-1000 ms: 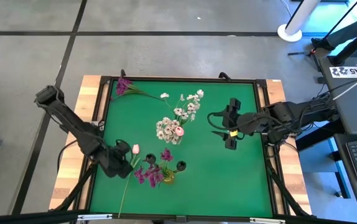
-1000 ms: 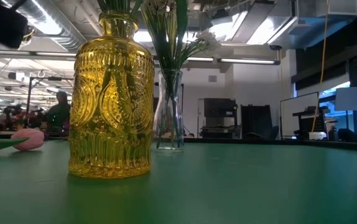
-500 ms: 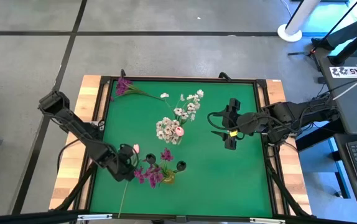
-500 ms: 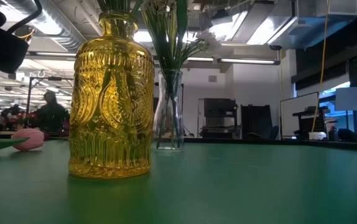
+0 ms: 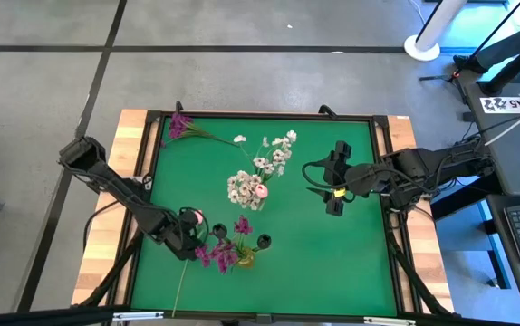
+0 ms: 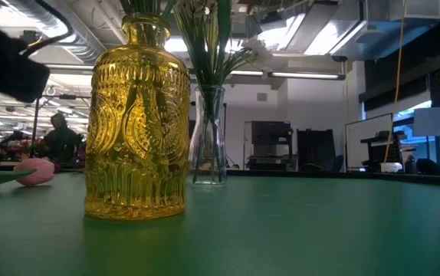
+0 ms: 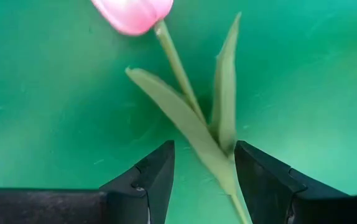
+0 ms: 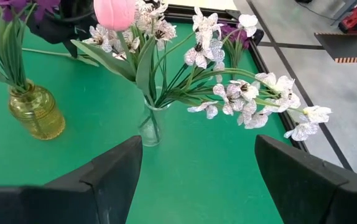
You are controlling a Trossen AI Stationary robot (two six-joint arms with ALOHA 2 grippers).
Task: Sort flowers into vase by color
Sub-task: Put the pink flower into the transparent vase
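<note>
A pink tulip (image 7: 132,12) lies flat on the green mat (image 5: 332,263) at the near left, its stalk (image 7: 178,68) and leaves (image 7: 185,121) running back between the fingers of my left gripper (image 7: 203,180). That gripper (image 5: 190,240) points down and is open, one finger on each side of the stalk just above the mat. The yellow vase (image 5: 243,257) holds magenta-purple flowers (image 5: 219,252). The clear vase (image 8: 150,127) holds white blossoms (image 5: 245,186) and a pink tulip (image 8: 114,12). My right gripper (image 5: 319,187) hovers open at the right.
A loose magenta flower (image 5: 180,125) lies at the far left corner, its stalk running toward the white sprays (image 5: 278,149). The yellow vase (image 6: 136,123) stands close to the right of the tulip bud (image 6: 34,170). A raised black frame (image 5: 151,163) rims the mat.
My left gripper has come down toward the mat and shifted a little toward the table's right, over the lying tulip's stalk just behind its bud. The tulip has stayed where it was.
</note>
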